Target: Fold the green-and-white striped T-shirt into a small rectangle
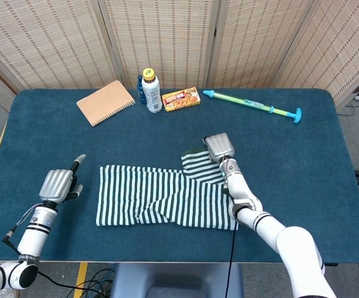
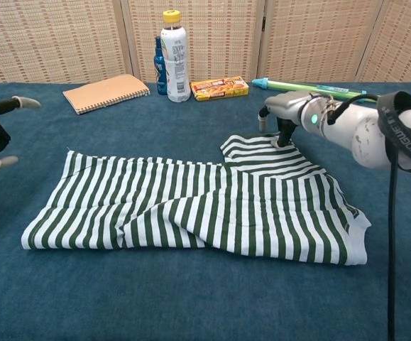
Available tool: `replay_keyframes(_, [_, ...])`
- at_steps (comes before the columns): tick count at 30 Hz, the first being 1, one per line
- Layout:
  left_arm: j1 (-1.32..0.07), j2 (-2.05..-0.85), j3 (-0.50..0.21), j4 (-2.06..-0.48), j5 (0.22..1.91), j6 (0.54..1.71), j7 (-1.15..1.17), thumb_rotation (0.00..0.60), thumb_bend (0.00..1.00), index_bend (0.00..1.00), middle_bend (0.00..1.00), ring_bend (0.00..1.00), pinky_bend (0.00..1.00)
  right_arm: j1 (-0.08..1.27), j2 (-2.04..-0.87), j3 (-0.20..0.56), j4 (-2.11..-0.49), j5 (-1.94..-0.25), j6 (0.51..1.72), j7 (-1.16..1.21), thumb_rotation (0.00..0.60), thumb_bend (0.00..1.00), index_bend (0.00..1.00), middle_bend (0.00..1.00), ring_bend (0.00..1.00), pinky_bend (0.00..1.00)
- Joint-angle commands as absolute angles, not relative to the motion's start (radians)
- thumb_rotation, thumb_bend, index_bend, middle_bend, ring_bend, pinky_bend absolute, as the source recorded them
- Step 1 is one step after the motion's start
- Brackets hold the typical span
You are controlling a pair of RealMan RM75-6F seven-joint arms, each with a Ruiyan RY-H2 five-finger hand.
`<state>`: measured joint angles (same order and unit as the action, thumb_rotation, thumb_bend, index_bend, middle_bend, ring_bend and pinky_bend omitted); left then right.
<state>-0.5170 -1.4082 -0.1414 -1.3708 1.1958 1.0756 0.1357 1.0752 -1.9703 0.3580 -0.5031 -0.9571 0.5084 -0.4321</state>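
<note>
Striped T-shirt flat – long axis left-right, right hand fingertips apparently on sleeve, left hand splayed, empty

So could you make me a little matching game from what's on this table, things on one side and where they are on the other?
Things:
1. notebook
2. striped T-shirt
3. water squirter
4. snack box

Places:
A. far right of the table
B. far left corner
C. just right of the white bottle
D. spread flat in the near middle

Pairs: 1-B, 2-D, 3-A, 4-C
</note>
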Motion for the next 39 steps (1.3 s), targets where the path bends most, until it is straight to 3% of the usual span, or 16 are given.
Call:
replay_keyframes(1, [-0.516, -1.408, -0.141, -1.370, 1.196, 1.075, 0.135, 0.600, 0.40, 0.00, 0.84, 0.82, 0.94, 1.077, -1.974, 0.354, -0.497, -0.958, 0.507, -0.423, 0.600, 0.42, 0.32, 0.96, 1.00, 1.00])
replay_keyframes(8, [-0.516, -1.413, -0.143, -1.370, 1.199, 1.074, 0.135, 0.600, 0.40, 0.00, 0.84, 0.82, 0.94, 1.059, -1.969, 0.335, -0.506, -0.987, 0.532, -0.387, 0.600, 0.43, 0.41, 0.96, 1.00, 1.00])
replay_keyframes(24, [-0.514, -1.417, -0.144, -1.372, 1.199, 1.071, 0.138, 0.600, 0.40, 0.00, 0.84, 0.82, 0.94, 1.003, -1.957, 0.307, -0.542, -1.061, 0.624, -0.276, 0.600, 0.43, 0.52, 0.97, 1.00, 1.00])
replay_keyframes(39, [-0.511, -1.407, -0.149, -1.384, 1.206, 1.080, 0.135, 0.600, 0.40, 0.00, 0.84, 0.82, 0.94, 0.866, -1.797, 0.225, -0.853, -1.209, 0.853, -0.211, 0.600, 0.48, 0.55, 0.98, 1.00, 1.00])
